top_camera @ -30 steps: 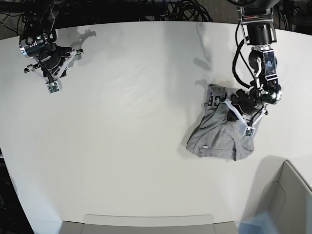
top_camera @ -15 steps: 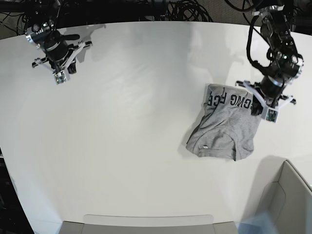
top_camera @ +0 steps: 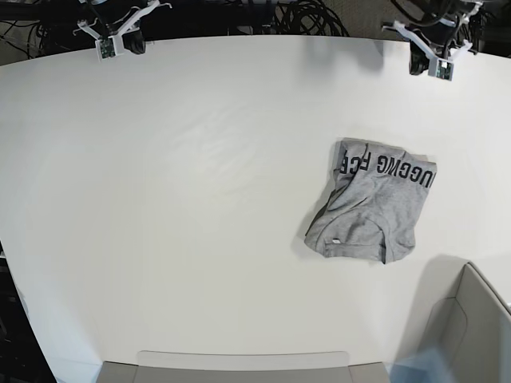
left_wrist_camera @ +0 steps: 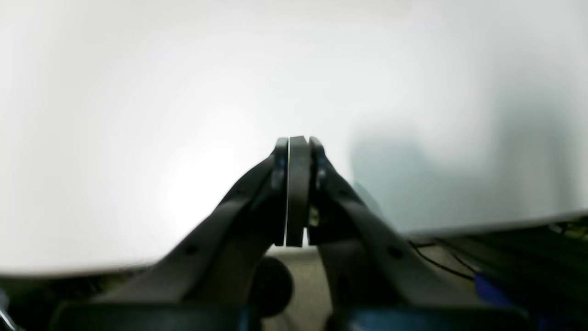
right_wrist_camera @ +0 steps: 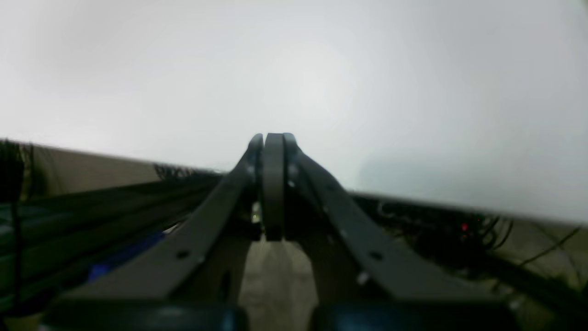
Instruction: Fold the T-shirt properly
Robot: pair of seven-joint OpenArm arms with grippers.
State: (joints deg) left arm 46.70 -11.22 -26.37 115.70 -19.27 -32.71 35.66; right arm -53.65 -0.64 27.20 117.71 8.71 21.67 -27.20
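Lying folded on white table [top_camera: 200, 239], grey T-shirt [top_camera: 371, 211], both arms' fingers [left_wrist_camera: 296, 184] pressed together, empty

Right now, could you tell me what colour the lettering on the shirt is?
Black, on the grey shirt; the base view shows it best.

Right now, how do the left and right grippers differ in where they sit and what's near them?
The left gripper sits at the table's far edge on the base view's right, the side where the T-shirt lies; the right gripper sits at the far edge on the view's left, with only bare table before it. Shared: both have their fingers pressed shut on nothing, and neither touches the T-shirt.
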